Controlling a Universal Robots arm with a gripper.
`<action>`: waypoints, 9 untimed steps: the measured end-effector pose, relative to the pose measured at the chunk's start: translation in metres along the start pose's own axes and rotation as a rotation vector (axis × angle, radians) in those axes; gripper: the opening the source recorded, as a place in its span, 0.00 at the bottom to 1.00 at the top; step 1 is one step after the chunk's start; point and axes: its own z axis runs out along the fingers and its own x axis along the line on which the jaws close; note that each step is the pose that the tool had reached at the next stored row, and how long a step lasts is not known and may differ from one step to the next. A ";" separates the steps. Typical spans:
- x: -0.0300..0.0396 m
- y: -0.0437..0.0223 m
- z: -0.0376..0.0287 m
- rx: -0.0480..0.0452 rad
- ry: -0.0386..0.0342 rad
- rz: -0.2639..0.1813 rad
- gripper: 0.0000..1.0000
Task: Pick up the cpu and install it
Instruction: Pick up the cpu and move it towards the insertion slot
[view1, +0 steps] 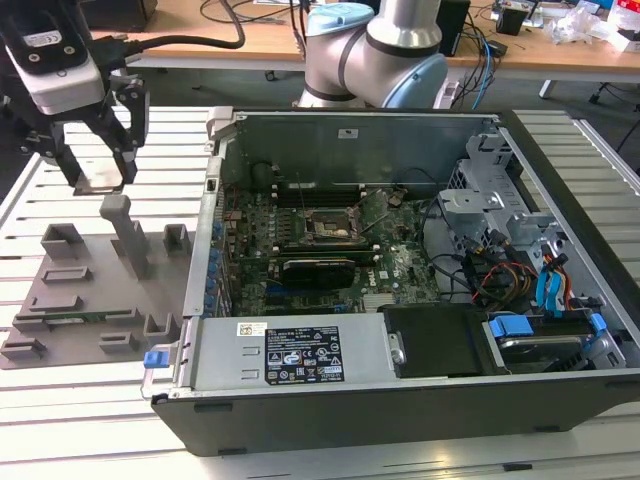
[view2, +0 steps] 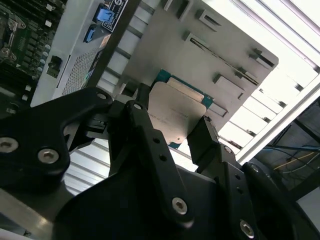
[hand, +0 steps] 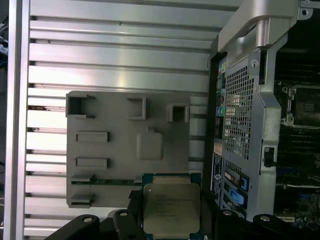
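Exterior view: off the arm, raised, looking down at a slant across the slatted table (view1: 30, 200); open computer case (view1: 400, 405) at centre and right of frame, grey tray (view1: 60, 300) lower left, gripper (view1: 100, 185) upper left; middle range

First wrist view: faces straight down from well above the tray, case wall alongside

Second wrist view: close behind the fingers (view2: 150, 145), looking steeply along them

Shared by all three: tray, case side; by both wrist views: cpu (hand: 171, 209) (view2: 175, 117)

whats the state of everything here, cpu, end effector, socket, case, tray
cpu: gripped, held in the air
end effector: shut on the cpu
socket: empty
case: on its side, open
tray: lying flat, holders upright
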 end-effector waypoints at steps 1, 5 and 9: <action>-0.0023 -0.0001 0.0001 0.0001 0.0000 0.000 0.55; -0.0193 -0.0010 0.0005 0.0012 0.0001 0.000 0.55; -0.0331 -0.0017 0.0010 0.0016 0.0001 0.000 0.55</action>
